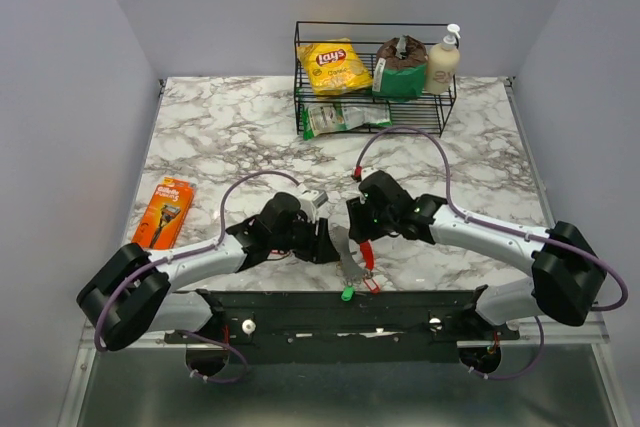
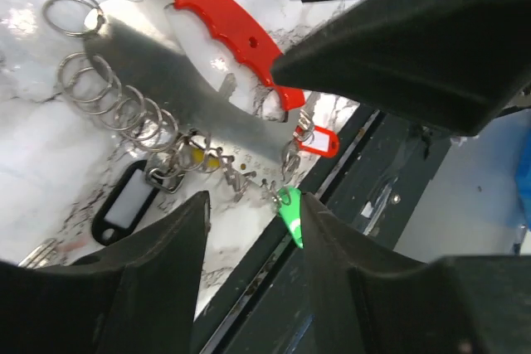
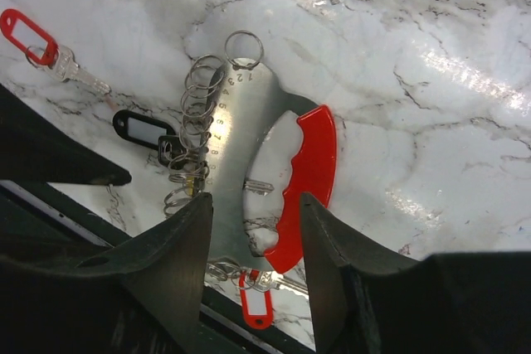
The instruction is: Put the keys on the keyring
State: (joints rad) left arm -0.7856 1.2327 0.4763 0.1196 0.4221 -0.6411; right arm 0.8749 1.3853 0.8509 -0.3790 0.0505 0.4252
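The bunch lies on the marble near the front edge: a silvery-grey flat piece [image 3: 241, 143] with a red curved handle [image 3: 314, 176]. Several thin rings run along its edge, and the keyring [image 3: 243, 49] is at its end. A red-tagged key [image 3: 259, 304] and a green tag [image 2: 290, 215] hang at its near end. Another red-tagged key [image 3: 31, 37] lies apart, beside a black tag [image 3: 145, 130]. My left gripper [image 2: 253, 205] is open with the green tag by its right fingertip. My right gripper [image 3: 255, 205] is open above the flat piece, holding nothing.
An orange razor pack [image 1: 163, 211] lies at the left. A black wire rack [image 1: 375, 72] at the back holds a chip bag, a green pack and a bottle. A green packet [image 1: 345, 117] lies in front of it. A dark rail [image 1: 300, 309] runs along the front edge.
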